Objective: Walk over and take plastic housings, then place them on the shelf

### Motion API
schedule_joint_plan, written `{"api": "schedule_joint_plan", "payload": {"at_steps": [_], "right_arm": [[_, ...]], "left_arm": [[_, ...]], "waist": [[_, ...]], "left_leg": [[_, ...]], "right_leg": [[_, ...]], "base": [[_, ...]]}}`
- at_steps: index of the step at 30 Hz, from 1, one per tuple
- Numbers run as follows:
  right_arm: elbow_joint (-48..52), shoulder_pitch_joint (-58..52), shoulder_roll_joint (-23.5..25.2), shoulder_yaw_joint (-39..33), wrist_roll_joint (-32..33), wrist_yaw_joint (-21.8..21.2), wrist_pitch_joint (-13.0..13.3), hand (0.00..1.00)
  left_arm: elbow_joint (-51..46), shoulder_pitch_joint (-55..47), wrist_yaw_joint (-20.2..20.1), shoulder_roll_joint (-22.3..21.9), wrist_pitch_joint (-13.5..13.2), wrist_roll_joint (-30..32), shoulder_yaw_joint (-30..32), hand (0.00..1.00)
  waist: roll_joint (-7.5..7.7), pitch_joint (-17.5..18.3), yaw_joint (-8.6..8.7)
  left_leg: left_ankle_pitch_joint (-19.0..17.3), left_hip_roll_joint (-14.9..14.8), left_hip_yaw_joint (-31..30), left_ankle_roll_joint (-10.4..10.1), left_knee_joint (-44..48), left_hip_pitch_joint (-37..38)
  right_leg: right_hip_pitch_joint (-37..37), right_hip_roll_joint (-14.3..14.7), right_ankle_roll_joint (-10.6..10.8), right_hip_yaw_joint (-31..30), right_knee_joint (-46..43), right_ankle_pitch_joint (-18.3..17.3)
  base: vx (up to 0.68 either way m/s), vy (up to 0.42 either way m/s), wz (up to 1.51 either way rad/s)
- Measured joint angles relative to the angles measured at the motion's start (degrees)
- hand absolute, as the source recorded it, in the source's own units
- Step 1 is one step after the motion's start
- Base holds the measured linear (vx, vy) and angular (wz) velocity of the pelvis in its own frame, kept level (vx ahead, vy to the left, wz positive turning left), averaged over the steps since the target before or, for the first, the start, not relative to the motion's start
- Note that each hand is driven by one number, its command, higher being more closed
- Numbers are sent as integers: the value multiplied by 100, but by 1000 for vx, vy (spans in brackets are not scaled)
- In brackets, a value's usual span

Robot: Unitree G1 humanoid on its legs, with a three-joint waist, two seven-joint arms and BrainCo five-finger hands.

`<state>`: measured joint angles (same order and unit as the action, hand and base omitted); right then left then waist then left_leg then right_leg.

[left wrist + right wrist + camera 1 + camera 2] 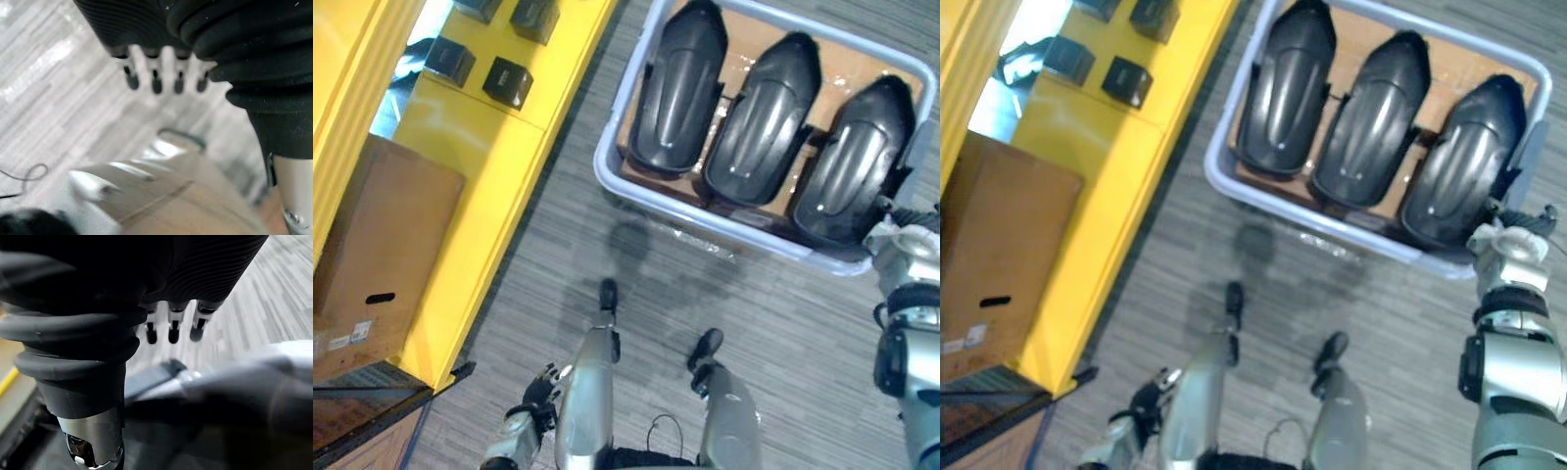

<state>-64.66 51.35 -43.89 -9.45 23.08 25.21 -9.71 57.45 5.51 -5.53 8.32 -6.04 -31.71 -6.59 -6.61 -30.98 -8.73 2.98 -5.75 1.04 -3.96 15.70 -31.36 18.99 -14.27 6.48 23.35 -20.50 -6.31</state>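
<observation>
Nothing was picked up yet: all three plastic housings (764,117) sat side by side in the pale bin (607,176) on the floor, far right, well apart from the yellow shelf (499,166) on the left. The left hand (155,81) and right hand (173,328) both hung empty with fingers straight, the right one by the bin's near corner, so I'd say the grabbing and shelving were all left to do.

Three glossy black plastic housings (762,122), long and rounded with a raised centre ridge, lie side by side, curved face up, on brown cardboard (744,61) inside a pale bin (605,174) on the floor (607,255). The yellow shelf (489,166) stands near the bin's left.
</observation>
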Motion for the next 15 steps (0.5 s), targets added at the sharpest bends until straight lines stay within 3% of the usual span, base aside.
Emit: {"api": "schedule_joint_plan", "payload": {"at_steps": [2,3,8,10,15], "right_arm": [[-14,93,-32,-2,-59,41,-47,0],[-19,136,-62,0,-161,181,-52,100],[-25,246,-351,190,-373,220,-214,100],[-151,276,-609,347,-768,129,-465,100],[-202,276,-908,511,-1374,95,-737,100]], "left_arm": [[-3,17,0,-25,-27,-56,-97,0],[4,7,1,-53,-48,-172,-95,0],[26,9,1,-92,-153,-223,-99,0],[26,14,-9,-118,-198,-223,-99,0],[23,15,-64,-151,-274,-225,-80,0]], "waist": [[-111,-11,-4],[-140,-6,-21],[-178,0,-65],[-212,21,-104],[-232,34,-151]], "left_leg": [[40,50,-55,8,15,-116],[43,55,-59,7,50,-184],[59,153,-79,13,86,-286],[67,173,-133,2,94,-358],[101,178,-236,-29,151,-477]], "right_leg": [[152,-76,-3,23,-196,-87],[228,-97,6,19,-269,-115],[455,-279,7,22,-619,-298],[538,-308,-16,40,-731,-365],[693,-360,-52,104,-1029,-545]], "base": [[-18,-4,19],[-3,-8,6],[-10,-2,8],[-24,0,11],[15,-30,10]]}}
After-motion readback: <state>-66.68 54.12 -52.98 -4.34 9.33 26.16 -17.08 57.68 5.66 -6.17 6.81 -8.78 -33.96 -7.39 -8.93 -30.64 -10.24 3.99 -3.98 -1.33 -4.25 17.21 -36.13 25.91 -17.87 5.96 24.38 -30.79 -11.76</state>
